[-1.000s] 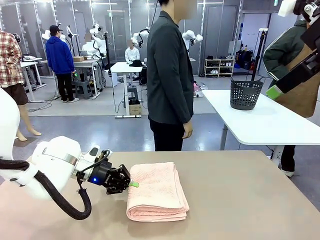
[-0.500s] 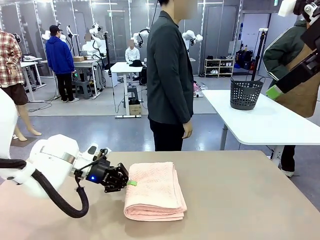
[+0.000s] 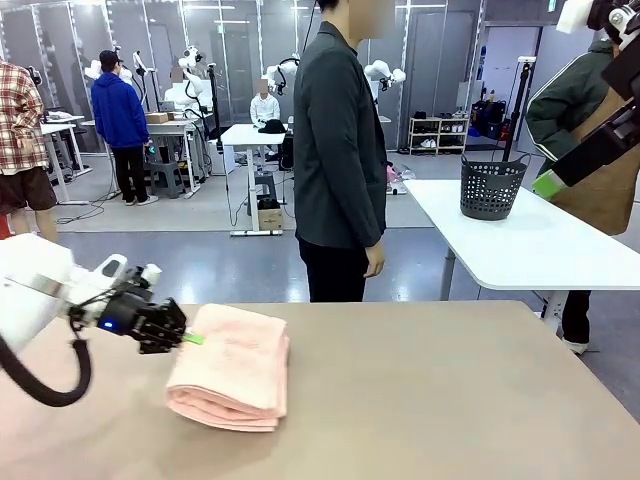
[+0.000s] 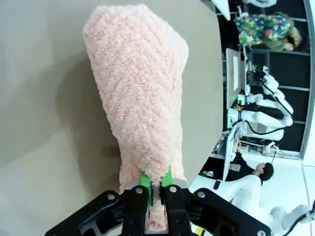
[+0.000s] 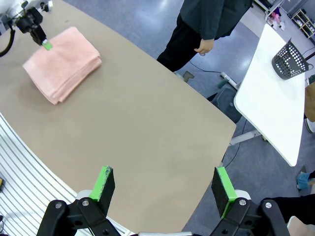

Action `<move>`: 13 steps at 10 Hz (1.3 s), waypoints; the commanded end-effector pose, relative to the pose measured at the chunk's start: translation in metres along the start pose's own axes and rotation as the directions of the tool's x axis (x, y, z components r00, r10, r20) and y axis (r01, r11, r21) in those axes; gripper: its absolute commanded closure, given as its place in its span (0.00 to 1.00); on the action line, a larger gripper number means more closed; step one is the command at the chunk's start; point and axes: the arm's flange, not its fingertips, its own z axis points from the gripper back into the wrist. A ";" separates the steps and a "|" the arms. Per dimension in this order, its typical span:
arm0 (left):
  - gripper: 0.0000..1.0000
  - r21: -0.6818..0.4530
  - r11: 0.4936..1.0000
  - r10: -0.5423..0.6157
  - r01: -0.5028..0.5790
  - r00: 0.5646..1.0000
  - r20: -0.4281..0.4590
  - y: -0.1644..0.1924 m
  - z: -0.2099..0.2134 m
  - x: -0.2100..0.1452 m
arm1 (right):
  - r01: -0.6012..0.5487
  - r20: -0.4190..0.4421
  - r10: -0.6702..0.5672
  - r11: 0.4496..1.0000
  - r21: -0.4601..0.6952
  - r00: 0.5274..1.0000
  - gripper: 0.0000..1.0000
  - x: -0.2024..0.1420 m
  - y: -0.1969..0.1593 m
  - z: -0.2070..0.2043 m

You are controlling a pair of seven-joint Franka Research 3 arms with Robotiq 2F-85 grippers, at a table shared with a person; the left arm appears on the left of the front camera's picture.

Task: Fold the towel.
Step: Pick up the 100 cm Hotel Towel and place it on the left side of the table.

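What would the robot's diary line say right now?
left tool: shut on folded pink towel, gripping its edge | right tool: open, raised above brown table | person: standing at far side

The front camera sits low at the robot's edge of the bench (image 3: 450,390), facing across it toward a person (image 3: 340,150) standing at the far side. The left wrist camera looks along its own fingers (image 4: 144,181), very close to the towel (image 4: 140,93). The right wrist camera hangs high, well apart, tilted down over the bench. All three share the towel; front and right wrist share the person.
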 end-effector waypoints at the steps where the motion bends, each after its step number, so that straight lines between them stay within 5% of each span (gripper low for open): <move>1: 0.90 0.024 1.000 0.008 -0.009 0.999 0.031 0.020 0.046 0.007 | -0.010 -0.007 0.010 1.000 0.005 1.000 0.00 0.001 -0.003 0.001; 5: 0.90 0.066 0.998 -0.014 0.012 0.999 0.031 0.073 0.134 0.001 | -0.010 -0.007 0.010 1.000 0.005 1.000 0.00 0.001 -0.003 0.001; 11: 0.90 0.173 0.984 0.039 -0.050 0.997 0.066 0.128 0.188 -0.015 | -0.010 -0.007 0.010 1.000 0.005 1.000 0.00 0.001 -0.003 0.001; 12: 0.81 0.183 0.982 0.036 -0.048 0.997 0.068 0.130 0.187 -0.014 | -0.010 -0.007 0.010 1.000 0.005 1.000 0.00 0.001 -0.003 0.001; 13: 0.60 0.231 0.972 0.019 -0.034 0.998 0.065 0.130 0.186 -0.014 | -0.010 -0.007 0.010 1.000 0.005 1.000 0.00 0.001 -0.003 0.001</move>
